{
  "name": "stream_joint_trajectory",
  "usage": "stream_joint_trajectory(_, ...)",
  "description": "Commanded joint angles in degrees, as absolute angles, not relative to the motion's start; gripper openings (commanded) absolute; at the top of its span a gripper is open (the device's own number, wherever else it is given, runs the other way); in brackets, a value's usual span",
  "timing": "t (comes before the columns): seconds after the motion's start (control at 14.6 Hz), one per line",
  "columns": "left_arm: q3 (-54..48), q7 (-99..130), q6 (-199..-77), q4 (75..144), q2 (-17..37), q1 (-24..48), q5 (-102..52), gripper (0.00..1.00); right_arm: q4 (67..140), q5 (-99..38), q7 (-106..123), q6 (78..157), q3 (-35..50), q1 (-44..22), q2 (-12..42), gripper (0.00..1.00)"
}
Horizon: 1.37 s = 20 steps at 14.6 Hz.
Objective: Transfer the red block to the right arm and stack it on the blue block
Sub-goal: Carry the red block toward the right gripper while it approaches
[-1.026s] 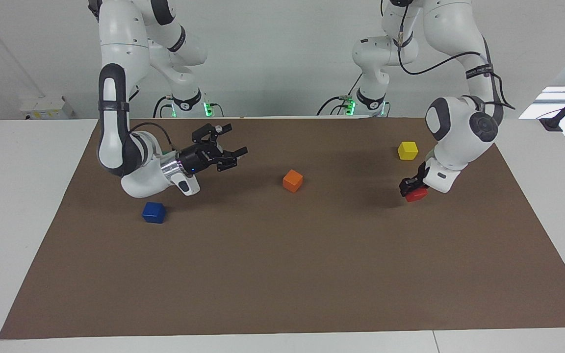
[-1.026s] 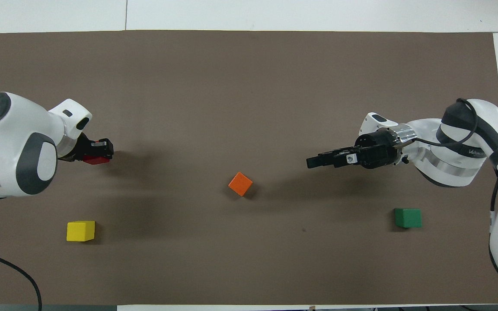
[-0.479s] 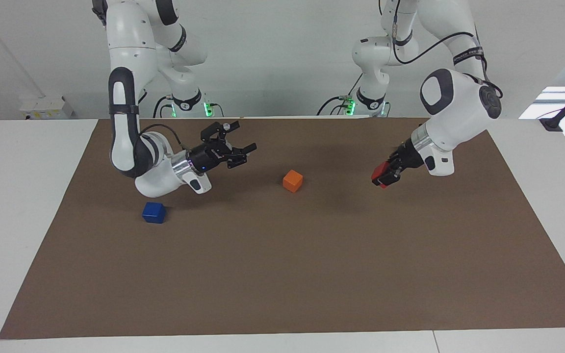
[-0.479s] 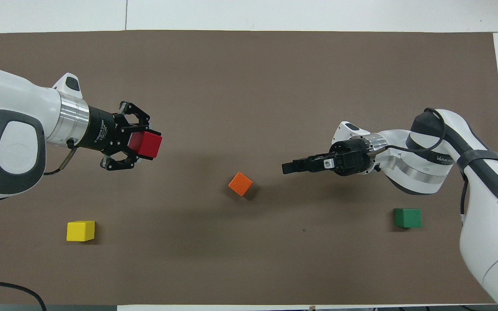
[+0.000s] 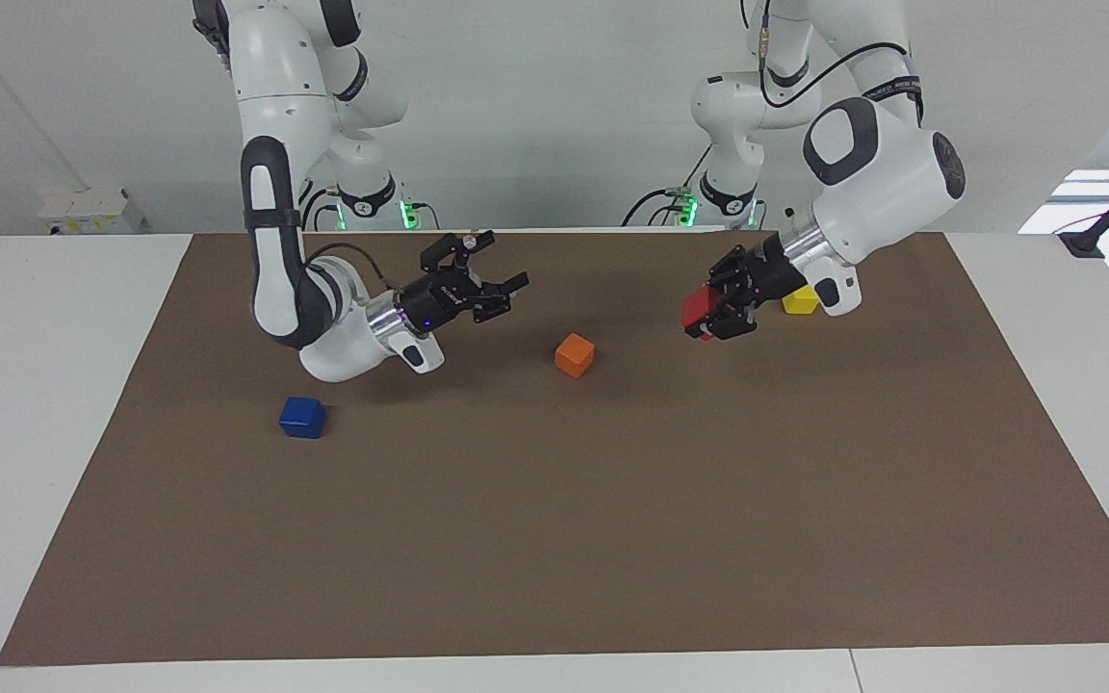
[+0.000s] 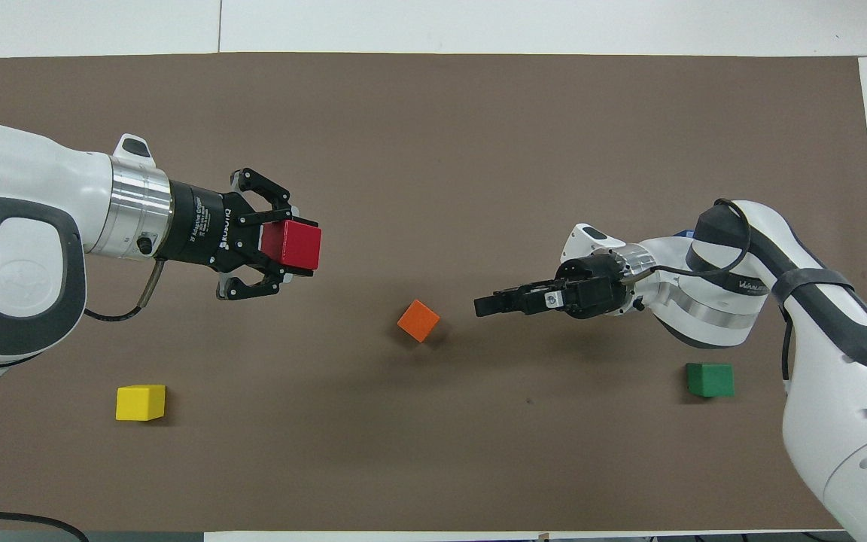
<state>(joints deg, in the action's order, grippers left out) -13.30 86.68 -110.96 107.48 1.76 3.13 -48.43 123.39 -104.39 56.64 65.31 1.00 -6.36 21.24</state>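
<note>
The left hand is up in the air, clamped on the red block, over the brown mat between the orange block and the yellow block. The right hand hangs with fingers spread apart, pointing toward the orange block. The blue block sits on the mat toward the right arm's end of the table; a green block lies nearer the robots' edge.

The right arm hides the blue block from overhead.
</note>
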Motion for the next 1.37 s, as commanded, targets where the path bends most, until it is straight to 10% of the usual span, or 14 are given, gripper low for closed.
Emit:
stream_joint_trajectory(0.0,-13.27,92.97,-120.2,110.55,0.27,7.98,-52.47,0.0,125.95,-106.79,57.39,64.78,1.14,-7.03,20.21,1.0)
stream_joint_trajectory(1.3,-13.36,76.64,-140.24,132.78,-14.92,24.06,-83.56,0.0,127.27,-109.16,57.66,67.59,0.97,-11.07,20.21,1.0)
